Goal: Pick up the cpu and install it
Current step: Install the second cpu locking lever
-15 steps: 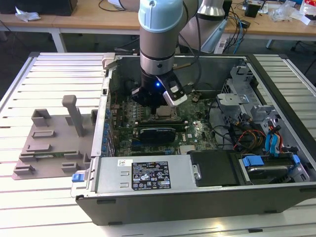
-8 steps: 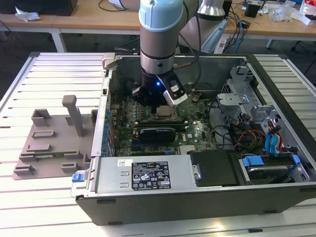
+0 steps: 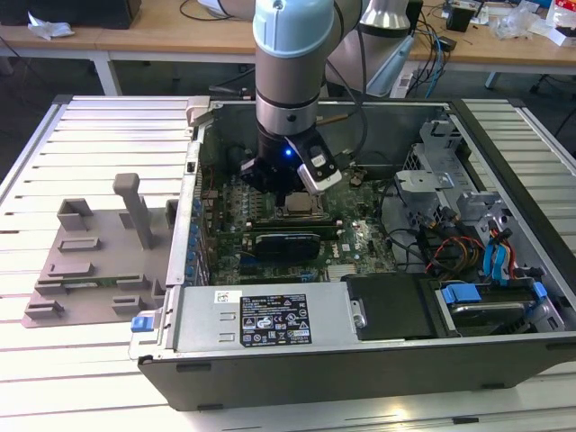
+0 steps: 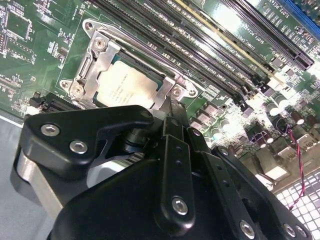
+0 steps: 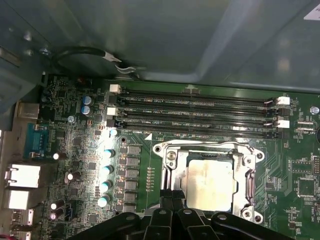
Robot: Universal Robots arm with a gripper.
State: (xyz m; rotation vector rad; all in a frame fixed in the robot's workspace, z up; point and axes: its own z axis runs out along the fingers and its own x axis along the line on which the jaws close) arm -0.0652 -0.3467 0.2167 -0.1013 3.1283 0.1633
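We see the arm reaching down into the open PC case point(image 3: 504, 297), its gripper point(image 3: 292, 193) hovering just above the motherboard point(image 3: 360, 238) near the middle of the exterior view. The cpu point(image 5: 210, 182) lies flat inside the socket frame point(image 5: 250, 167), silvery top up, w/ metal bracket all around it; in the second wrist view the cpu point(image 4: 125, 85) sits in the same frame point(image 4: 95, 60), just beyond the black gripper linkage point(image 4: 175, 165). The fingers point(image 5: 167, 197) come together into a narrow tip right at the socket's edge, beside the chip; we can't tell if they touch it, and nothing seems held between them. 4 RAM slots point(image 5: 200, 112) run parallel alongside the socket, well apart from the tip. On the exterior view's left, outside the case, a grey plastic tray point(image 3: 94, 256) rests on the slatted table point(image 3: 108, 135). A grey PSU point(image 3: 270, 319) w/ a label lies along the case's near side.
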